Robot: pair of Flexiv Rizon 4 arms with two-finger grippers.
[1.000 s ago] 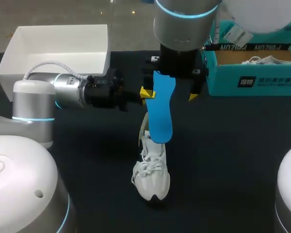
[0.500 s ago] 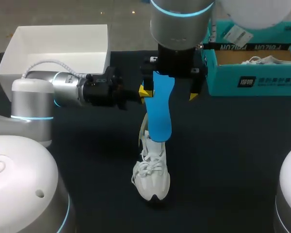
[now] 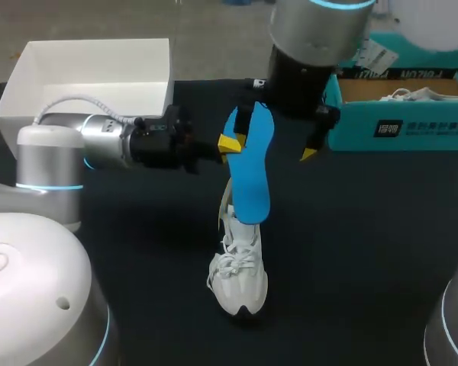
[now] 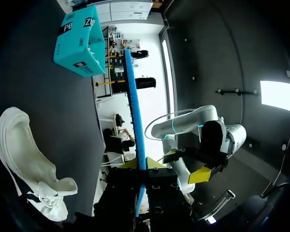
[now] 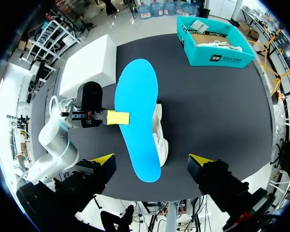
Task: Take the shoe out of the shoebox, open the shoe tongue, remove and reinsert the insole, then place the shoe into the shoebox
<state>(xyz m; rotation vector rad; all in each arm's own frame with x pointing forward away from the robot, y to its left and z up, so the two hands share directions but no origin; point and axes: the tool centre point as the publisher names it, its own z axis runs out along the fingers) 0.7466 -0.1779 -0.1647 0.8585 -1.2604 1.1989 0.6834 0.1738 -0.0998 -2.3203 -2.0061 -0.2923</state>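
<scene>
Table: dark top, carrying both boxes and the shoe.
White box: open, at the far left corner, behind the left arm.
Teal shoebox: open, at the far right; a white sneaker lies inside.
Shoe: white, laced, lying on the table well apart from both boxes.
Insole: blue, held above the shoe's heel end.
Left claw: clamped on the insole's edge.
Right claw: spread wide above the insole, gripping nothing.
</scene>
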